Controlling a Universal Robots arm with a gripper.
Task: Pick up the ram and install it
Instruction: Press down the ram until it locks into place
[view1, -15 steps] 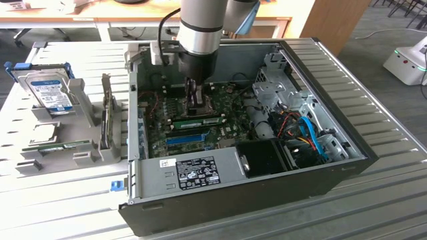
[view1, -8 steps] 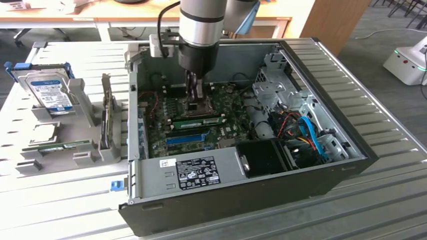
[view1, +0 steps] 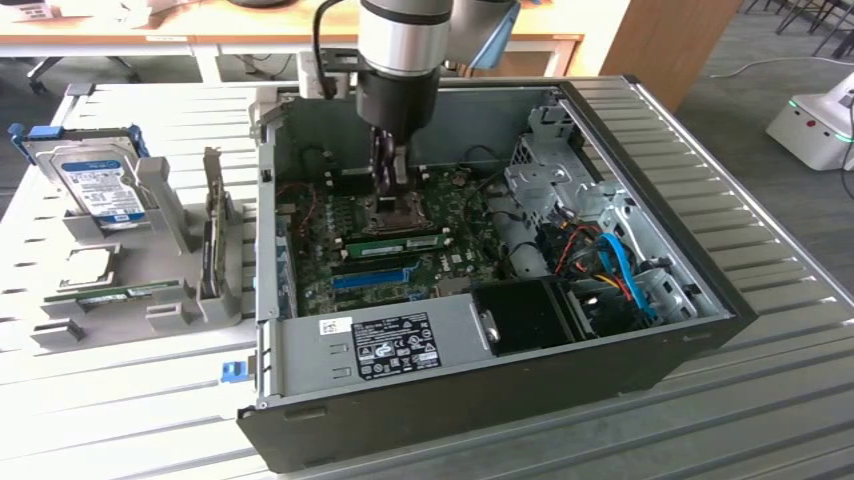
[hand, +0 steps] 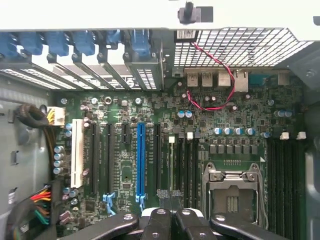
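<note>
Exterior view, item one: gripper (view1: 395, 175) inside the case, fingers pressed together, nothing held; it hangs over the socket (view1: 400, 208). Item two: ram (view1: 398, 241), standing on edge in a slot just beside that socket. I judge the pinched tips line up with it (hand: 172, 165) to act as a blunt pusher.

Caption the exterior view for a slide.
Shut gripper lowered into the open computer case above the motherboard; a ram stick lies in the grey holder outside.
</note>
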